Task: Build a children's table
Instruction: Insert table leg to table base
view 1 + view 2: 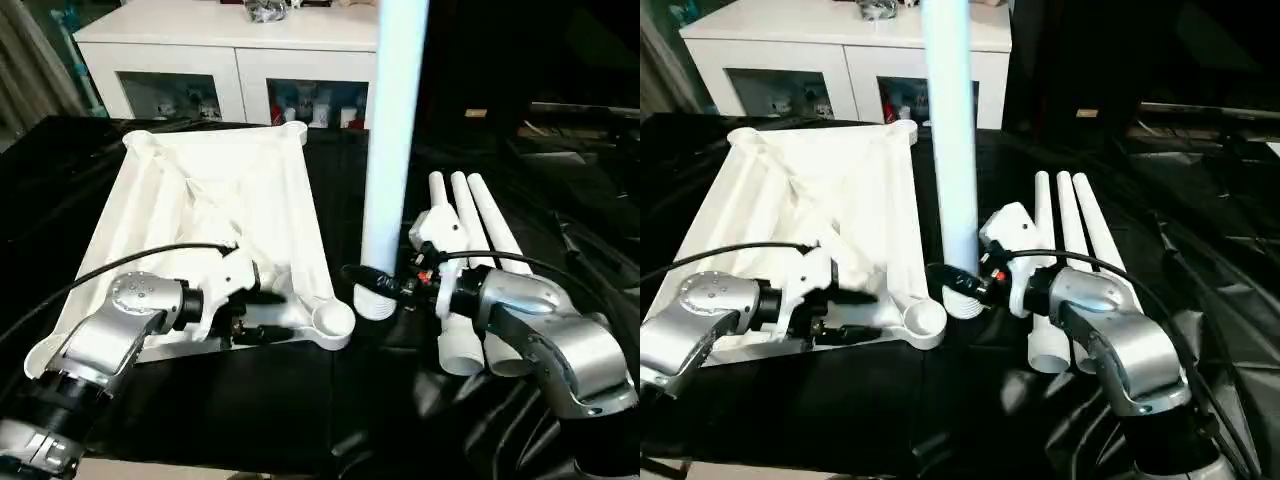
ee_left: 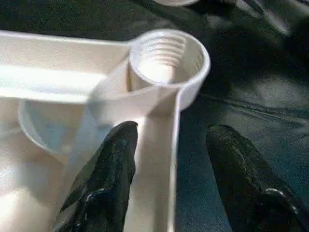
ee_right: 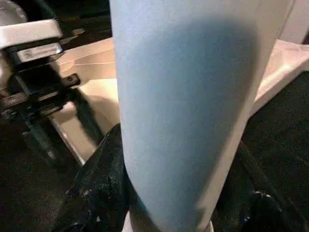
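- The right gripper [image 1: 372, 283], at the end of the silver forearm nearest the camera, is clamped around an upright leg [image 1: 393, 150] close to the leg's lower end; in the right wrist view a black finger [image 3: 99, 181] sits on either side of the white tube.
- That leg is held vertical above the black cloth [image 1: 300, 400], its foot just beside the tabletop's near right corner socket [image 1: 333, 322] and not in it.
- The tabletop [image 1: 215, 210] lies upside down on the cloth, ribbed underside up, left of the upright leg; it is the landmark for the rest.
- The left gripper [image 1: 262, 312] is at the tabletop's near edge, close to that same corner socket. Its fingers [image 2: 104, 186] stand apart and straddle the rim wall, one inside the tabletop and one outside over the cloth; whether they press the rim I cannot tell.
- The socket in the left wrist view shows a threaded inner wall.
- Three more legs [image 1: 480, 250] lie side by side on the cloth to the right of the tabletop, beyond the upright leg, partly under the right forearm.
- A white cabinet [image 1: 230, 60] with glass doors stands behind the tabletop's far edge.
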